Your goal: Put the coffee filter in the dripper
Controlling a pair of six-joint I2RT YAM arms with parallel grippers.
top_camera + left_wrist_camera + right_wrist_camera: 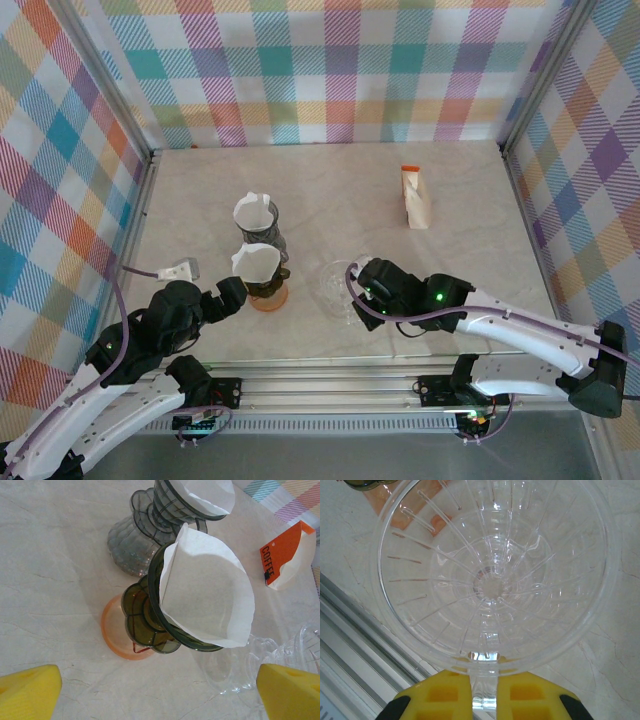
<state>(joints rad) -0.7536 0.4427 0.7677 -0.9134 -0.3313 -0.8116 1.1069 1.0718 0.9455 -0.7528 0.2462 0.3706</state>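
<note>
Right pincer (484, 692) pinches clear dripper (490, 580); left pincer (159, 692) gapes.

The left gripper's yellow foam pads (27, 692) are cut off at the lower corners of the left wrist frame. The inside of the dark green glass dripper (140, 615) is hidden by the white paper filter (205, 590) seated in it; the orange saucer (112, 635) beneath is partly covered. The grey glass dripper (125, 540) is cropped by the upper edge, the orange-and-white filter packet (285, 555) is wholly in frame near the right edge. In the right wrist frame, the clear ribbed dripper (490, 585) is cropped at the top, its tab partly hidden between the right gripper's yellow pads (445, 695).
</note>
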